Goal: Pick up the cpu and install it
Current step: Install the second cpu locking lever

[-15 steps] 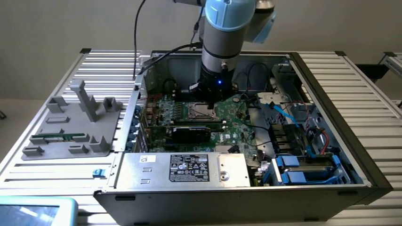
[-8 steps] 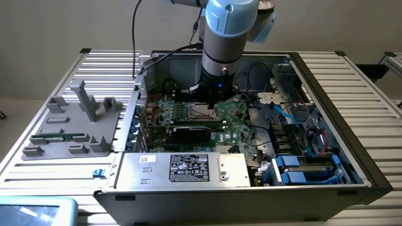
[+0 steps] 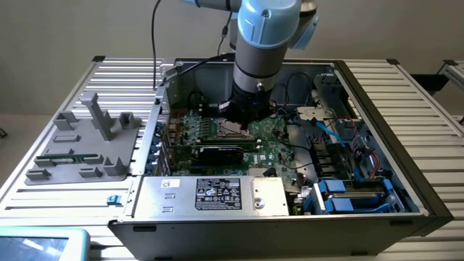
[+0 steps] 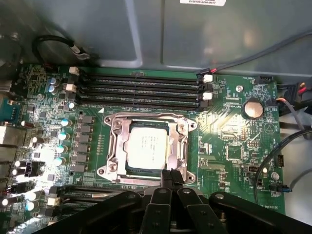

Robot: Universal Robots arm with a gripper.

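- One gripper hanging low inside the open computer case, fingers pinched together with nothing between them, tips hovering at the near edge of the socket frame.
- Sitting flat within that metal frame: the cpu, silvery top facing up, free of the fingertips and just beside them.
- Running alongside the socket on its far side: four long dark memory slots, leaving only a narrow strip of green motherboard between.
- Crowding one side of the socket: rows of small capacitors; on the other side, a round coin battery and loose grey cables.
- Closing in around the arm in the exterior view: case walls, a dark expansion card just in front, blue drive brackets toward the exterior view's right.
- Lying at the front of the case: a labelled metal power supply box.
- Resting on a ribbed metal table, with a grey parts tray at the exterior view's left holding a green memory stick.
- Standing behind: a plain pale wall.
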